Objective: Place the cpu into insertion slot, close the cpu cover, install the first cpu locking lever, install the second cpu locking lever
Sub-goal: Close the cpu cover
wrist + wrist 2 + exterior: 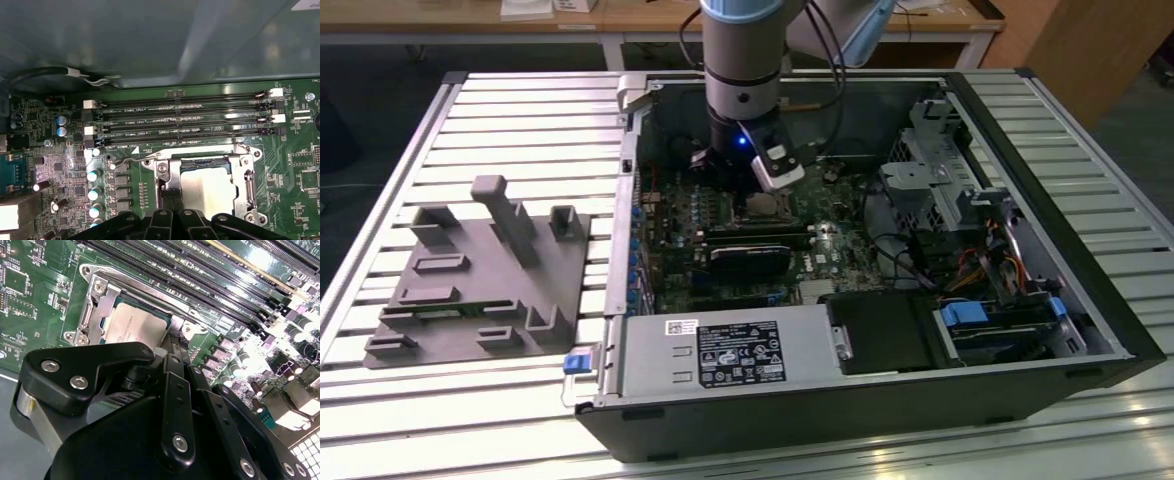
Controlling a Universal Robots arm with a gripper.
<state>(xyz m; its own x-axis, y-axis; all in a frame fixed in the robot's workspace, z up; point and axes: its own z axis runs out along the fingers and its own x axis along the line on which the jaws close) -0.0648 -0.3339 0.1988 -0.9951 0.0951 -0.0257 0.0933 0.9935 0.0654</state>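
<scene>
The cpu (207, 189) (134, 326), a flat square chip with a dull silver top, lies in the insertion slot (201, 164) on the green board. The silver cpu cover (248, 180) (96, 301) lies flat around it, framing the chip through its cut-out. A thin wire locking lever (131, 160) runs beside the socket's corner. My gripper (170, 197) (173, 344) (767, 192) is low at the socket's edge, its two dark fingers side by side and shut, with the tips at the cover's rim beside the chip. I cannot tell whether they press on anything.
Long black memory slots (185, 122) (200, 275) run beside the socket, and upright capacitors (94, 175) stand near it. The open computer case (1067, 300) holds a power supply (720, 350) and drive cage (947, 190). A grey fixture (480, 280) sits on the slatted table.
</scene>
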